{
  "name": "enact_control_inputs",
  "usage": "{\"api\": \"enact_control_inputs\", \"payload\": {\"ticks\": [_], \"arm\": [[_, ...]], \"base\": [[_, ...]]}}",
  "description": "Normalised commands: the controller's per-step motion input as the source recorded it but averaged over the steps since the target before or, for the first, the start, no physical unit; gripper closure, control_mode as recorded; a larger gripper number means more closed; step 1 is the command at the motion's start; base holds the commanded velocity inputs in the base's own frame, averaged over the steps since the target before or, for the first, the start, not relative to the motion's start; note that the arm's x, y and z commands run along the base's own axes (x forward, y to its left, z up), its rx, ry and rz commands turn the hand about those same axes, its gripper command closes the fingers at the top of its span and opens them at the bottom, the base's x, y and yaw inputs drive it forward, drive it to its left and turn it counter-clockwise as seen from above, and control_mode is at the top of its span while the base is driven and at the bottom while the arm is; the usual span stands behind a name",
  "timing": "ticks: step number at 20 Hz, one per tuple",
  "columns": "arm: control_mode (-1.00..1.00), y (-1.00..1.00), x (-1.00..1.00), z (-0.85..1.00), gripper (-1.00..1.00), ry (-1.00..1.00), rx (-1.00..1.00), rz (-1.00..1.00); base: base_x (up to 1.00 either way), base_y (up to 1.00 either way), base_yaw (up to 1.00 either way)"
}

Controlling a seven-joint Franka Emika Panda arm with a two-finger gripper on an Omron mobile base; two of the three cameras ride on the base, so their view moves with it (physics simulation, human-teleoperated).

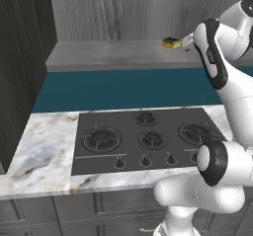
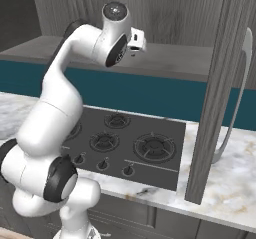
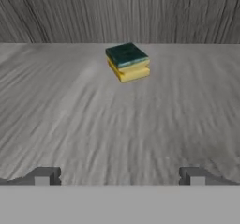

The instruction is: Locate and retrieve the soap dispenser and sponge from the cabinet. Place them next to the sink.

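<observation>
Sponge (image 3: 127, 62), a yellow block topped dark green, rests on grainy grey shelf (image 3: 117, 124); end effector (image 3: 119, 176) spread wide.

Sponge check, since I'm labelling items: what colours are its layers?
The sponge has a dark green top over yellow, clearest in the hand view.

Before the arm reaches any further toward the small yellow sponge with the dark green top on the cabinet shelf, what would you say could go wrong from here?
1. The yellow sponge with a dark green top lies turned at an angle to the open gripper; closing on its corners might twist it or push it back against the rear wall.
2. It lies flat on the light grey cabinet shelf, so the fingertips may scrape the shelf on a low approach.
3. The dark wood-grain side panel stands beside the arm; a wide swing out might clip it.
</observation>
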Motion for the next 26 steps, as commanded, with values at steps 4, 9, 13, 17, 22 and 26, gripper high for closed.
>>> {"api": "enact_control_inputs", "payload": {"ticks": [4,9,13,17,22,26], "arm": [[-1.0,-0.15,0.66,0.0,-1.0,0.11,0.0,0.0],[-1.0,-0.09,0.66,0.0,-1.0,0.1,0.0,0.02],[-1.0,-0.01,0.53,0.0,-1.0,0.02,0.0,0.08],[-1.0,0.0,0.36,-0.06,-1.0,-0.06,0.0,0.12],[-1.0,0.0,0.29,-0.13,-1.0,-0.11,0.0,0.13],[-1.0,0.0,0.23,-0.08,-1.0,-0.06,0.0,0.1]], "base": [[0.0,0.0,0.0],[0.0,0.0,0.0],[0.0,0.0,0.0],[0.0,0.0,0.0],[0.0,0.0,0.0],[0.0,0.0,0.0]]}}
